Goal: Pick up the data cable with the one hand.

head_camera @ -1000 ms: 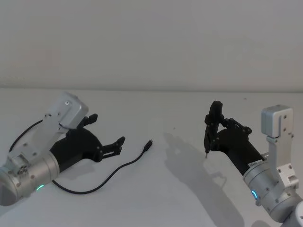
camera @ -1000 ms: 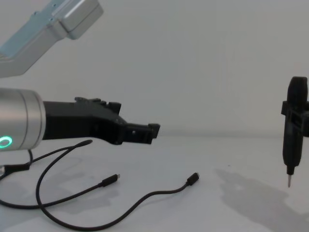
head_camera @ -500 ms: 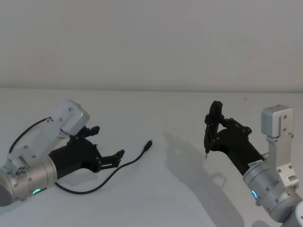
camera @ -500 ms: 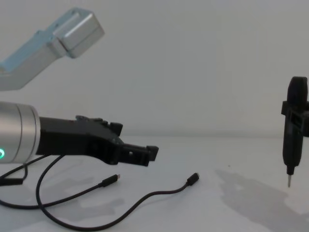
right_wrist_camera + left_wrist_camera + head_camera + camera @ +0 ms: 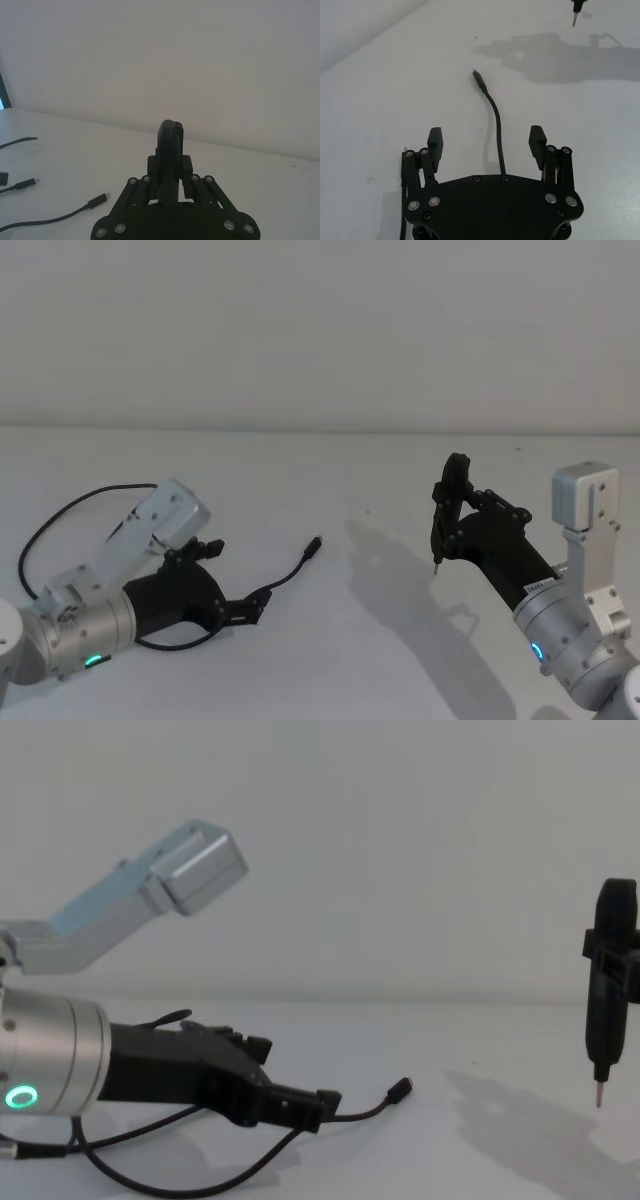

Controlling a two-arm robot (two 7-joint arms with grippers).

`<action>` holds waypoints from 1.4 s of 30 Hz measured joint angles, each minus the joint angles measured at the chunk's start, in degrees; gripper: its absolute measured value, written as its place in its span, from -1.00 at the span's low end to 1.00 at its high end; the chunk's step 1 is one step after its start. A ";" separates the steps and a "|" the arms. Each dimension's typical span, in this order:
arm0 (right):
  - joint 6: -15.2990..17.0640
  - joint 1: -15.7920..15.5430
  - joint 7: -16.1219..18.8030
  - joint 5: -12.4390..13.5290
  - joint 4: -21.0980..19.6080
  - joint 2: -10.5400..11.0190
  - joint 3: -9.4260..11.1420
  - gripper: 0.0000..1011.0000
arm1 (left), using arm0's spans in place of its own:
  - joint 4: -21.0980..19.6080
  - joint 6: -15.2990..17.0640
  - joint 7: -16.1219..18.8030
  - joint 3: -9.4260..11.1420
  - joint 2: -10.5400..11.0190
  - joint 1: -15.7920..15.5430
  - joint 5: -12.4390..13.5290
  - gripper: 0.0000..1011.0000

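A white table (image 5: 330,680) ran across the scene before a plain pale wall. On the robot's left, a thick silver cylinder (image 5: 80,632) with a green glowing ring (image 5: 20,1097) reached low over the table, carrying the left gripper (image 5: 232,576). Its two long black fingers (image 5: 435,136) were spread wide apart, released and grasping nothing. On the right, well apart, the right gripper (image 5: 452,528) hung above the table, clenched around a black pen-shaped tool (image 5: 610,990) held upright, metal point down. The data cable (image 5: 291,569), a thin black cord, lay on the table at the left. In the left wrist view it ran straight out between the open fingers without being pinched. Its small plug (image 5: 314,545) rested on the table just beyond the fingertips, toward the middle.
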 joint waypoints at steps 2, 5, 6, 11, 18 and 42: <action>0.00 0.00 0.00 0.00 0.00 0.00 0.00 -0.46 | 0.43 0.07 -0.06 0.19 -0.16 -0.07 0.23 0.98; 0.00 0.00 0.00 0.00 0.00 0.00 0.00 -0.46 | 1.19 0.21 -0.07 0.46 -0.55 -0.18 0.59 0.98; 0.00 0.00 0.00 0.00 0.00 0.00 0.00 -0.46 | 1.55 0.26 -0.02 0.56 -0.74 -0.21 0.75 0.98; 0.00 0.00 0.00 0.00 0.00 0.00 0.00 -0.46 | 2.51 0.29 0.09 0.78 -1.36 -0.43 1.21 0.98; 0.00 0.00 0.00 0.00 0.00 0.00 0.00 -0.46 | 3.77 0.29 0.05 0.94 -2.44 -0.99 1.56 0.98; 0.00 0.00 0.00 0.00 0.00 0.00 0.00 -0.46 | 5.01 0.33 -0.22 1.12 -3.52 -1.55 1.86 -0.08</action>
